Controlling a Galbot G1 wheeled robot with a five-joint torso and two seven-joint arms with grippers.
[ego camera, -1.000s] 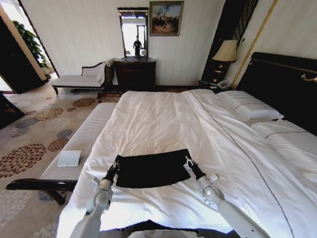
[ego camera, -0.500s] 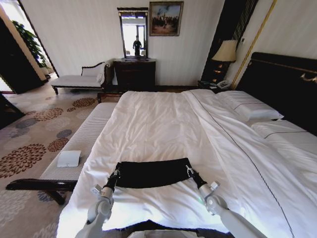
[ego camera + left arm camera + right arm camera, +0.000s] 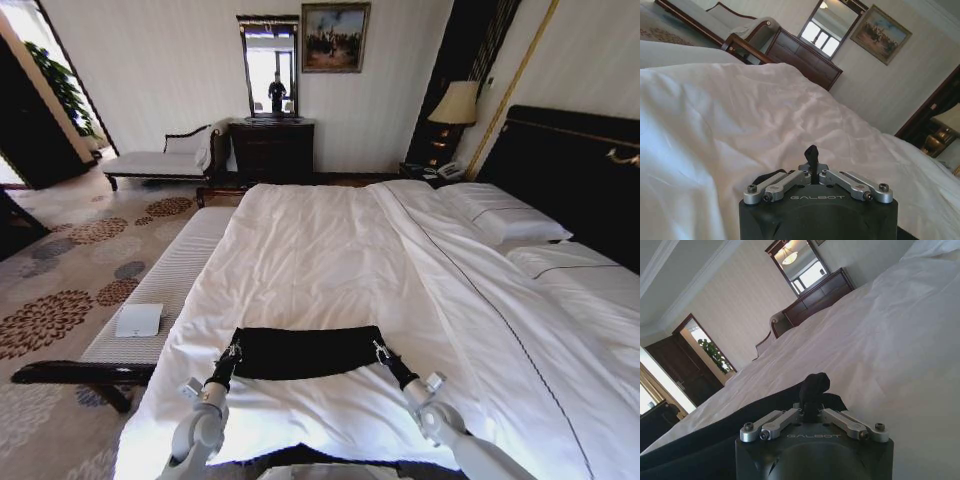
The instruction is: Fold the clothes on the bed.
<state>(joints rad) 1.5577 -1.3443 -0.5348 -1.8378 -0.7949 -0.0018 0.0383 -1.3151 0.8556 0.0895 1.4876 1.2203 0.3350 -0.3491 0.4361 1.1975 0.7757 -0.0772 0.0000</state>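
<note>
Both grippers pinching the black T-shirt on the bed

The black T-shirt [image 3: 305, 352] lies as a narrow band near the foot edge of the bed [image 3: 330, 240]. Left gripper [image 3: 233, 352] has its fingers clamped on the shirt's left corner, right gripper [image 3: 380, 351] clamped on the right corner, fabric bunched between the fingertips in both wrist views.

Bed [image 3: 320, 250] surface beyond black shirt [image 3: 305, 352]: wide open white duvet, no objects up to pillows [image 3: 505, 215] at headboard side. Left gripper [image 3: 233, 351] and right gripper [image 3: 380, 350] each pinched onto a shirt corner, shirt stretched between them, blocking straight path across. Bench [image 3: 165, 290] runs along bed's left edge, white item [image 3: 139, 319] on it. Near bed edge below shirt free.
</note>
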